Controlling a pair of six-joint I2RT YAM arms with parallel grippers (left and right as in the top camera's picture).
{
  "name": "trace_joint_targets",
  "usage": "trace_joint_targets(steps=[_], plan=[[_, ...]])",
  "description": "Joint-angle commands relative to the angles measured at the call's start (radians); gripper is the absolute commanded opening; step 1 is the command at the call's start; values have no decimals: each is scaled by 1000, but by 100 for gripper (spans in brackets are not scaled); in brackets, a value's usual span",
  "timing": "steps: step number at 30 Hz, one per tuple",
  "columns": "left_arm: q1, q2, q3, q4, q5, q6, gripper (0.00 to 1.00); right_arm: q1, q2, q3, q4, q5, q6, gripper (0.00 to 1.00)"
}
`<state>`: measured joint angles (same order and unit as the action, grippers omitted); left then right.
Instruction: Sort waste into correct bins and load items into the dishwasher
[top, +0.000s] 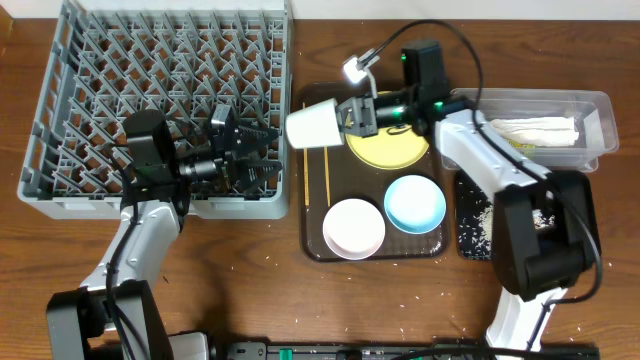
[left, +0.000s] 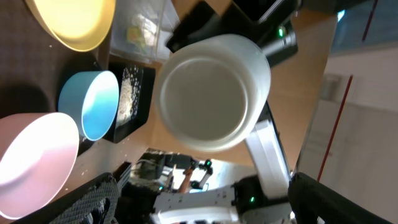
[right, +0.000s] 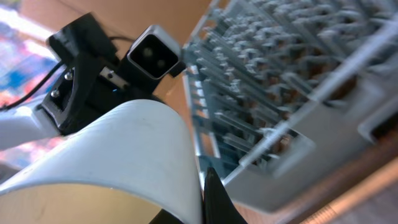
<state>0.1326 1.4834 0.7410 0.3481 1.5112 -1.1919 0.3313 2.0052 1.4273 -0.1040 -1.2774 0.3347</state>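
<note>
The grey dish rack (top: 150, 90) sits on the worktop (top: 250, 290), under and behind the left gripper (top: 265, 150). The left gripper hangs over the rack's near right corner. Its fingers are spread wide and hold nothing. It points to the right.

Just to its right, the small pale cup (top: 312, 124) is up in the air, lying on its side. Its long way runs left to right. Its flat bottom faces the left gripper and its open mouth faces the right gripper (top: 345, 115). The right gripper pinches the cup at its rim. The cup is between the two grippers, and there is a small gap between it and the left one.

Under the right gripper is the dark brown tray (top: 400, 247). The yellow plate (top: 390, 150) lies right below the gripper. Left of the plate are two thin chopsticks (top: 326, 190), which point away from the robot. Nearer the robot are a pink bowl (top: 353, 228) and a light blue bowl (top: 415, 203).

To the right of the right gripper is the clear tub (top: 600, 110), with the white paper wrapper (top: 535, 130) inside. In front of the tub is the black tray (top: 470, 247), with rice grains (top: 480, 212) in it.
</note>
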Motion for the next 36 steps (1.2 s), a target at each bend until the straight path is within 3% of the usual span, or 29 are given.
trace_joint_targets(steps=[1, 26, 32, 36], plan=[[-5, -2, 11, 6, 50, 100, 88, 45, 17, 10, 50, -119, 35, 1], [-5, -2, 11, 62, 37, 100, 86, 146, 39, 10, 94, -5, 104, 1], [-5, -2, 11, 63, 42, 101, 78, 149, 39, 10, 94, 32, 107, 1], [-5, -2, 11, 62, 49, 119, 67, 149, 39, 10, 93, 31, 107, 1]])
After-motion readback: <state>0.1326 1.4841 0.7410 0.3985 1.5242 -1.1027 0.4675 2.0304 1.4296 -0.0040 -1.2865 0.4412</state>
